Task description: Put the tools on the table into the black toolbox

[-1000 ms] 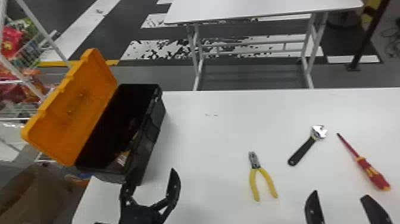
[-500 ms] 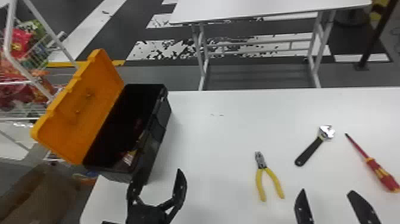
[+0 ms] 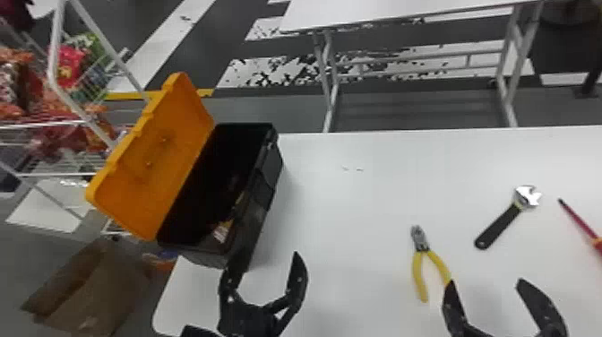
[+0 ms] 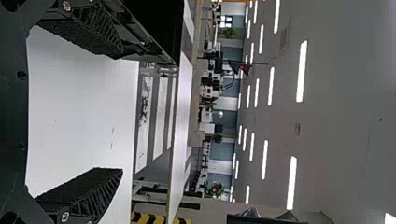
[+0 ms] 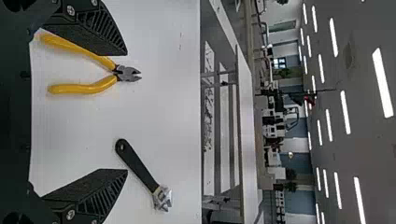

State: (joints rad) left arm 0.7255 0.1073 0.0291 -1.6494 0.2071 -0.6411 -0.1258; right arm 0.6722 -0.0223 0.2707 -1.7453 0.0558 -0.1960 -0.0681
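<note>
Head view: toolbox on left end of table, left of centre in frame; lid on its left side. Pliers on table, lower right. Wrench up and right of pliers. Screwdriver right of wrench, at right edge. Second table behind, top of frame. Rack, upper left.

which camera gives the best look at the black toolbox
The head view: it shows the toolbox from above, with its orange lid open and its inside partly visible. The left wrist view catches part of its black body, cut off by the edge.
</note>
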